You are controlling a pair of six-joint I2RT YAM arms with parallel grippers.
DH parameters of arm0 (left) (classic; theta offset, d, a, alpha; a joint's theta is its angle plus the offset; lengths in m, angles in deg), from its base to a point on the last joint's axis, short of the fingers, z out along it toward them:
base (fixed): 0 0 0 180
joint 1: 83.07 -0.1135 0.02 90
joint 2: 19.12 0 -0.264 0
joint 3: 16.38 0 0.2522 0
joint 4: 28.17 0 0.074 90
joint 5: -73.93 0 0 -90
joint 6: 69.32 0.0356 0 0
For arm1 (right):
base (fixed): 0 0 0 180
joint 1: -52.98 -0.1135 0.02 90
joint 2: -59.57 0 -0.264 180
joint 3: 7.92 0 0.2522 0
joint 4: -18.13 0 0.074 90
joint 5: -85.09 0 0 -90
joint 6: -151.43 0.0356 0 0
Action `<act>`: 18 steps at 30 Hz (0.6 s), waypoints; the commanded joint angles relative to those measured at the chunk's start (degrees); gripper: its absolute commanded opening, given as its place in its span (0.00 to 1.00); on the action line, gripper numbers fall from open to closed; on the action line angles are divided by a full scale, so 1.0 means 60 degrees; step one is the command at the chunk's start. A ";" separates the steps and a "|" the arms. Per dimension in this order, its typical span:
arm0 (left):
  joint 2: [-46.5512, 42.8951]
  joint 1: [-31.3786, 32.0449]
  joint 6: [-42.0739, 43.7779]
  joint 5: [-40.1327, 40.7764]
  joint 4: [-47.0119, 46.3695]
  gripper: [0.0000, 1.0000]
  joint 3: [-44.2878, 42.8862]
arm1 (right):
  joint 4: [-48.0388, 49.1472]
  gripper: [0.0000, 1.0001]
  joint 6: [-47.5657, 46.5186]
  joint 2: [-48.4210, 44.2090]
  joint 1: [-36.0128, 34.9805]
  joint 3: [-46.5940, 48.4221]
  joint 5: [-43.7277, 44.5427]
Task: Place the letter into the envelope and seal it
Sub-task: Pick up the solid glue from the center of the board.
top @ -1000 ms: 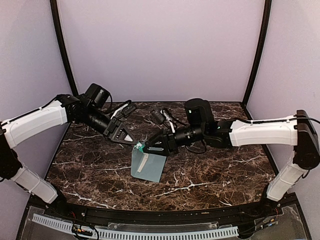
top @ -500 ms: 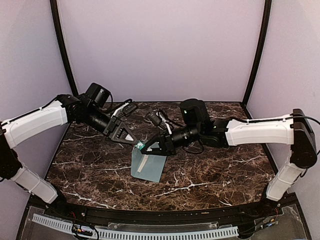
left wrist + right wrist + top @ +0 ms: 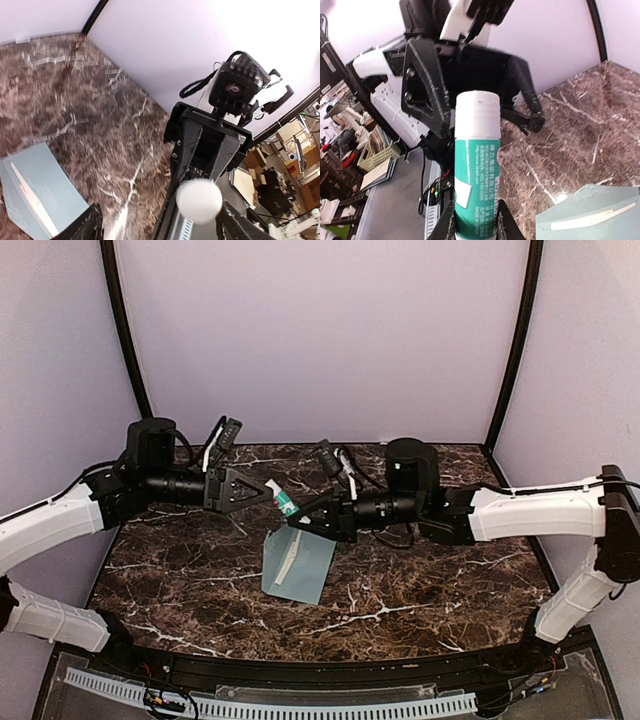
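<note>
The pale teal envelope (image 3: 298,566) lies flat mid-table, also in the left wrist view (image 3: 37,192) and the right wrist view (image 3: 592,212). A narrow cream strip (image 3: 287,562) runs along its opening; I cannot tell whether it is the letter's edge, and no more of the letter shows. My right gripper (image 3: 303,521) (image 3: 475,225) is shut on a green-and-white glue stick (image 3: 283,502) (image 3: 476,170), held above the envelope's far edge. My left gripper (image 3: 266,492) (image 3: 162,227) stands open, and the stick's white capped end (image 3: 198,200) points between its fingers without touching them.
The dark marble table (image 3: 430,585) is bounded by lilac walls behind and at both sides. Both arms reach in over the far half and meet above the envelope's far edge. A cable tray (image 3: 270,705) runs along the near edge.
My left gripper has opened, let go of the glue stick and risen a little. My right gripper, now shut on the stick, has taken it over from the left one.
</note>
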 commanded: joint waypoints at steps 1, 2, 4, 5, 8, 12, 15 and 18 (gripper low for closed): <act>-0.1329 0.0200 -0.1635 0.1936 -0.5040 0.78 0.1417 | 0.2586 0.06 0.0380 -0.0781 -0.0094 -0.0533 0.2069; -0.1540 0.0245 -0.1601 0.2105 -0.5564 0.79 0.1618 | 0.2920 0.07 0.0448 -0.0841 -0.0098 -0.0636 0.2412; -0.1637 0.0338 -0.1472 0.2430 -0.5937 0.80 0.1664 | 0.3539 0.08 0.0513 -0.0844 -0.0125 -0.0734 0.2929; -0.1627 0.0375 -0.1451 0.2470 -0.6031 0.80 0.1646 | 0.3793 0.08 0.0535 -0.0818 -0.0116 -0.0747 0.3082; -0.1348 0.0461 -0.1554 0.2357 -0.6603 0.81 0.1521 | 0.4122 0.08 0.0545 -0.0635 -0.0132 -0.0541 0.3234; -0.0747 0.0823 -0.1860 0.2158 -0.7348 0.80 0.1297 | 0.4272 0.08 0.0454 -0.0460 -0.0202 -0.0278 0.3381; -0.0408 0.1127 -0.1977 0.2009 -0.7792 0.80 0.1138 | 0.4349 0.08 0.0464 -0.0401 -0.0244 -0.0198 0.3439; -0.0067 0.1276 -0.1994 0.1861 -0.7835 0.80 0.0941 | 0.4331 0.09 0.0465 -0.0349 -0.0279 -0.0131 0.3393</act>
